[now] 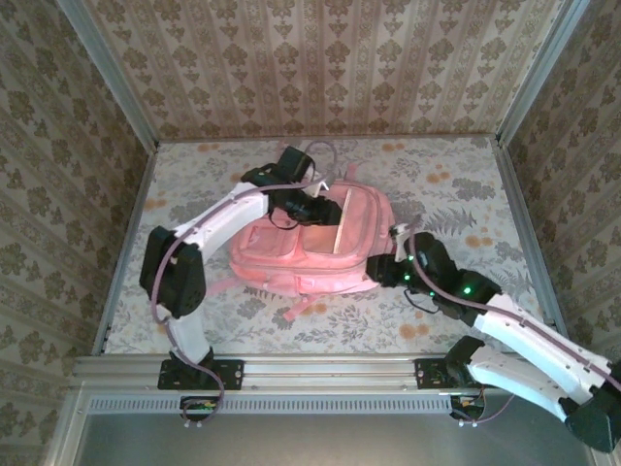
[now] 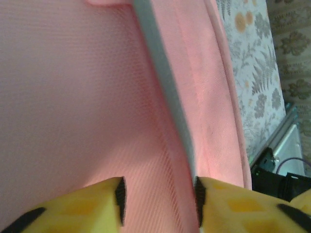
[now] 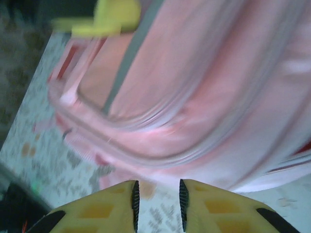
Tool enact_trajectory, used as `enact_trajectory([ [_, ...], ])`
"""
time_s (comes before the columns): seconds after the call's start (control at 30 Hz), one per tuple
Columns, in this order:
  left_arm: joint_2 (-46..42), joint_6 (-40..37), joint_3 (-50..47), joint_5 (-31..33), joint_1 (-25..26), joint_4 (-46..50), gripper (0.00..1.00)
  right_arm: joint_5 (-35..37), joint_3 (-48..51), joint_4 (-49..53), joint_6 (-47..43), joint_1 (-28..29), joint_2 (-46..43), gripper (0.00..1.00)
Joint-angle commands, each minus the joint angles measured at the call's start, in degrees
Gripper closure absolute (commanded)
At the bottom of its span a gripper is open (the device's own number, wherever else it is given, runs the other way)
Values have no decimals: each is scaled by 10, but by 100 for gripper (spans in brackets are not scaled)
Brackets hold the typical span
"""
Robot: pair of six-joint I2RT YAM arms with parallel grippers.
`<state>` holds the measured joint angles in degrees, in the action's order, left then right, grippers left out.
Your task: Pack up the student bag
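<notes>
Two arms reach in from above toward the student bag [image 1: 310, 254], a big soft pink backpack lying flat at the middle of the flowered table [image 1: 456, 194], with lighter pockets and a strap trailing toward the near edge. A pale straight strip [image 1: 340, 225] lies across its upper part. The left gripper [image 1: 309, 207] hangs over the bag's middle and hides that part. The right gripper [image 1: 396, 248] sits at the bag's right edge. At this size we cannot read how wide either one stands.

From the left wrist, the student bag [image 2: 73, 97] is woven pink fabric, cut off at every side but the right, with the strip [image 2: 165, 82] running down toward the right finger. The left gripper [image 2: 158, 204] has its fingers apart with pink fabric showing in the gap. We cannot tell whether the pads touch it.

From the right wrist, everything is blurred. The student bag [image 3: 204, 87] shows curved zipper lines and rests on the table [image 3: 53, 160]. A yellow shape [image 3: 112, 19] at the top is too smeared to name. The right gripper [image 3: 157, 204] has its fingers narrowly apart just short of the bag, with only tablecloth between them.
</notes>
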<state>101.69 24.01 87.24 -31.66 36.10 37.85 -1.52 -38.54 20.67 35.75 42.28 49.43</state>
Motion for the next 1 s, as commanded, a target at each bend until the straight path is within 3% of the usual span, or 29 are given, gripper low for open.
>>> enact_trajectory([
  [0.0,-104,8,-27,26,-42,1,49,28,-16,-29,2,87,57,69],
  [0.23,-257,91,-158,26,-128,-45,45,177,-43,-109,32,263,232,55],
  [0.4,-319,105,-202,58,-152,-39,44,362,-26,-232,41,342,331,52],
  [0.7,-387,130,-265,44,-188,-60,44,431,-91,-203,172,352,472,55],
  [0.97,-408,135,-273,27,-211,-59,44,433,-140,-176,218,347,537,48],
])
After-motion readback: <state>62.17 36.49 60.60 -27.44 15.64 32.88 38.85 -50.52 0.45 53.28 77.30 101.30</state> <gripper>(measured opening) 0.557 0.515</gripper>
